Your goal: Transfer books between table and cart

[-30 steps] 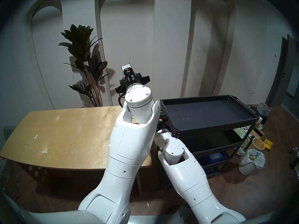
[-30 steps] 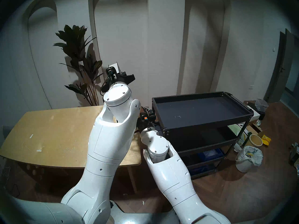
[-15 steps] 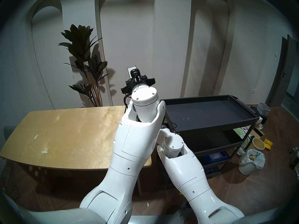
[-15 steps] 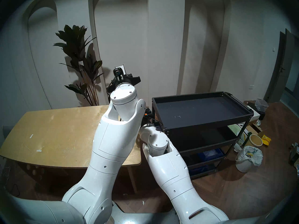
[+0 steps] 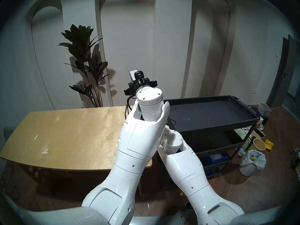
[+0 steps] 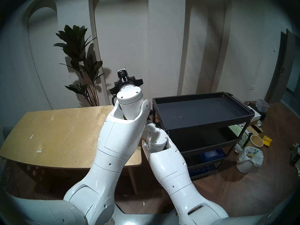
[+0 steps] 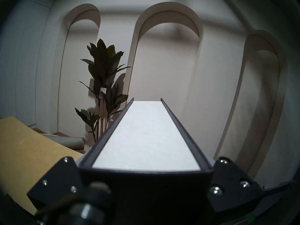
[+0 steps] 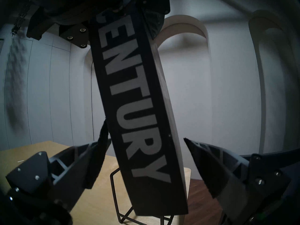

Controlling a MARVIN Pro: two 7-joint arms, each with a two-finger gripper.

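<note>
Book, clamped in the left gripper mid-frame, has drifted rightward toward the cart since a second ago; the right gripper gapes empty beneath its spine.

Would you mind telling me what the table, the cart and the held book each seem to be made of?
Table: light plywood, visible grain and scratches, low sheen. Cart: black metal, matte, apparently painted; thin rimmed trays, bolted posts. Book: hardcover, matte black with pale printed letters; white paper page block shows in the left wrist view.
</note>
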